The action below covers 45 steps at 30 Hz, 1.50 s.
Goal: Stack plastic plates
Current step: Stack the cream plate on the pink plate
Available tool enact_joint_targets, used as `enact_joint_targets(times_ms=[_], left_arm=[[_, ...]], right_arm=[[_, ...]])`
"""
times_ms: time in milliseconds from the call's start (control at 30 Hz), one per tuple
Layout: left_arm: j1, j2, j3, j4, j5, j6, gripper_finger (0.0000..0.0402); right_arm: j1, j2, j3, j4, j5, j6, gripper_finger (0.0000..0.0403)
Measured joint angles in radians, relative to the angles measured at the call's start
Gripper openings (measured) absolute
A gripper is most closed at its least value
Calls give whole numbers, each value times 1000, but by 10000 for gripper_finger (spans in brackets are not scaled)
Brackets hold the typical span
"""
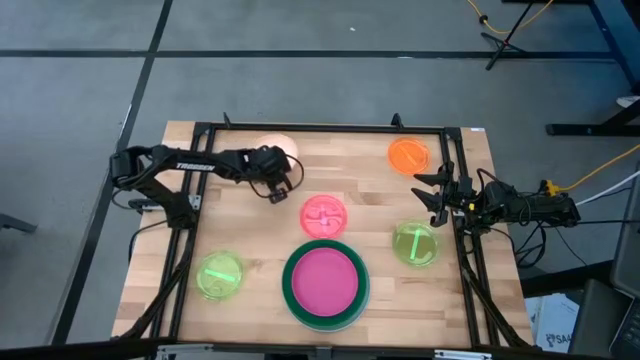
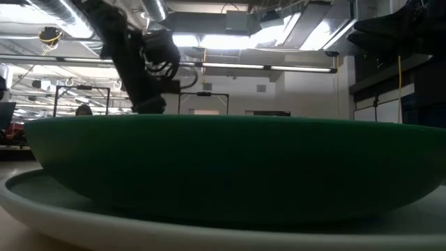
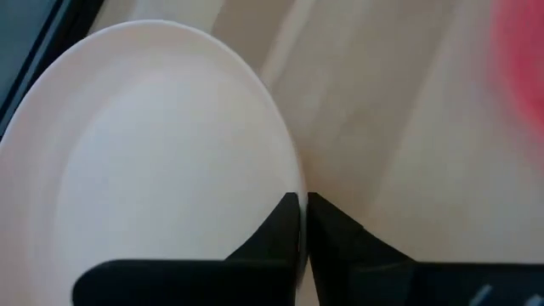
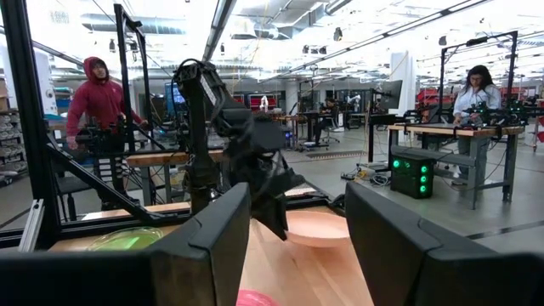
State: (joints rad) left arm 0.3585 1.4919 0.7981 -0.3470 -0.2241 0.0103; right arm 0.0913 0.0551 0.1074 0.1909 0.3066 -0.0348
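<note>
A: Pinching the peach plate (image 3: pixel 161 161) by its rim, left gripper (image 1: pixel 277 192) sits at the table's (image 1: pixel 250 240) far side, jaws narrowed to a sliver on the edge.

B: And the stack so far? We see magenta (image 1: pixel 325 280) in dark green (image 1: pixel 290 290) on light blue (image 1: pixel 352 318), near edge, centre.

A: Yep. Pink (image 1: pixel 323 214) lies between grip and stack, orange (image 1: pixel 407 154) far right, two lime ones (image 1: pixel 219 276) (image 1: pixel 415 244) either side.

B: Right gripper (image 1: pixel 434 195)?

A: Parked at the right rail, jaws half open, holding nothing.

B: Risk, imo: thin edge grip, so the plate may pivot or slip on the lift. A low carry could clip pink.
</note>
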Motion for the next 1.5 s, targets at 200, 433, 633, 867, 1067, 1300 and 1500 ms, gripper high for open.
enact_joint_targets(times_ms=[200,433,633,867,1067,1300,1500], left_arm=[[-146,-1,83,-21,-2,-4,10],[-321,-1,171,-17,6,-30,10],[-466,-2,203,24,75,-29,10],[-614,-2,203,103,149,-26,10],[-713,16,203,221,242,-25,11],[-776,109,203,322,276,-26,16],[-797,179,203,373,272,-53,17]], right_arm=[[0,0,0,39,-2,7,188],[0,0,0,42,-3,7,188],[0,0,0,42,-3,8,188],[0,0,0,41,-4,8,188],[0,0,0,41,-4,8,188],[0,0,0,37,-4,8,188],[0,0,0,37,-4,8,188]])
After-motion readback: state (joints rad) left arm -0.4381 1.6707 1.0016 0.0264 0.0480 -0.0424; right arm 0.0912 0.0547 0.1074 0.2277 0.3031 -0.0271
